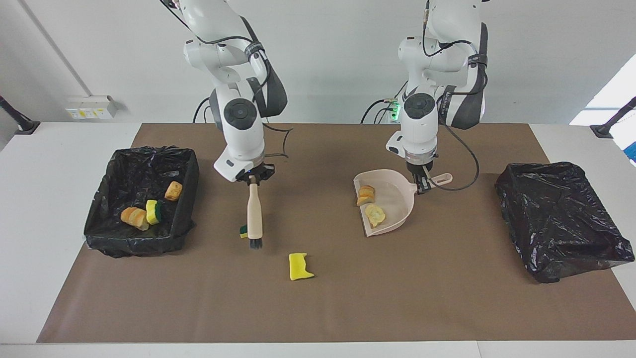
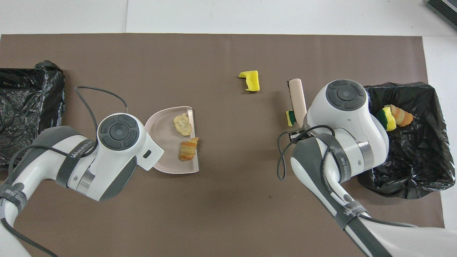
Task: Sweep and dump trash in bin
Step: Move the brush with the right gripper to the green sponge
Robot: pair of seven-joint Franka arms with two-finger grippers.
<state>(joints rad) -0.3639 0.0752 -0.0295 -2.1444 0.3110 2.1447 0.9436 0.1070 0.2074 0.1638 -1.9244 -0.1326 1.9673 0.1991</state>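
Right jaws (image 1: 254, 178) are clamped on the brush (image 1: 255, 215); left jaws (image 1: 422, 185) are pinched on the dustpan (image 1: 392, 199) handle. Trash looks light and squishy, so sweep it: yellow scrap (image 1: 300, 266) at the brush's 4 o'clock, green bit (image 1: 243, 231) touching it, two chunks (image 1: 370, 205) in the pan, rest in the bin (image 1: 104, 209).

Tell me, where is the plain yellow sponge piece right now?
The yellow sponge piece lies on the brown mat, between the brush and the dustpan, farther from the robots than both and touching neither.
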